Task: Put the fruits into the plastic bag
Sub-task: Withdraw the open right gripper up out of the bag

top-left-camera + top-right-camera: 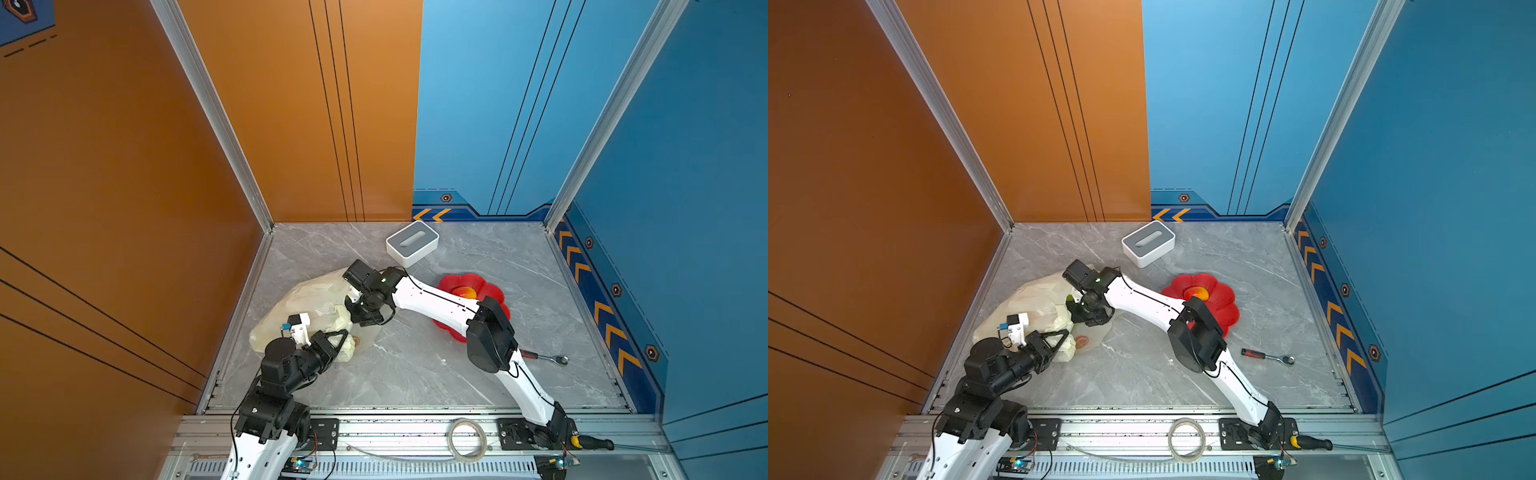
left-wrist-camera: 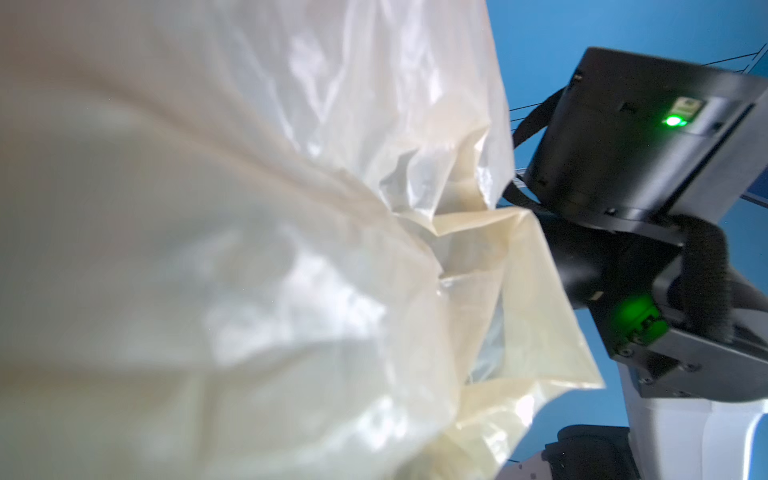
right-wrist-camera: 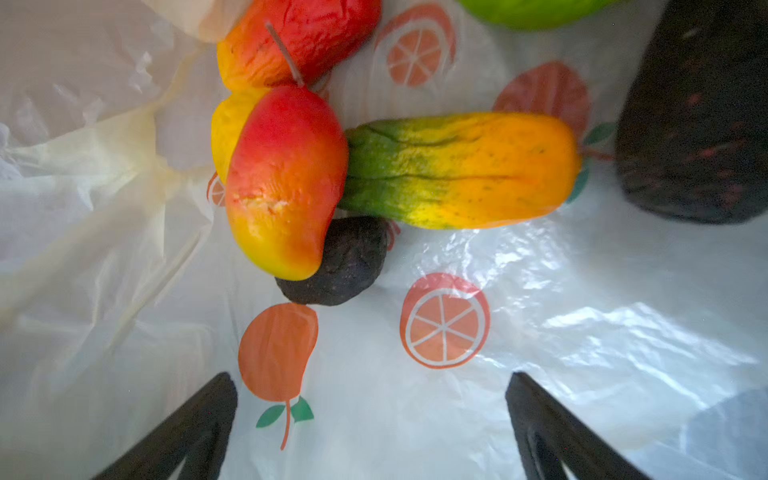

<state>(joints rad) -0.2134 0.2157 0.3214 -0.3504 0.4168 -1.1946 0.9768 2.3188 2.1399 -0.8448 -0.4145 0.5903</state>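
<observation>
1. Right gripper (image 3: 372, 376) hangs wide open inside the plastic bag (image 1: 307, 297).
2. Left gripper (image 1: 345, 332) is closed, maybe pinching the bag's edge.
3. Most fruits (image 3: 286, 178) lie in the bag; one sits on the red dish (image 1: 493, 289).

The crinkly, translucent cream plastic bag (image 1: 307, 299) lies slumped, holding two red-yellow mangoes (image 3: 282, 183), a green-orange fruit (image 3: 457, 170) and a dark avocado (image 3: 345, 262) clustered touching, while one orange-red fruit (image 1: 466, 292) sits apart at the bag's three o'clock.
</observation>
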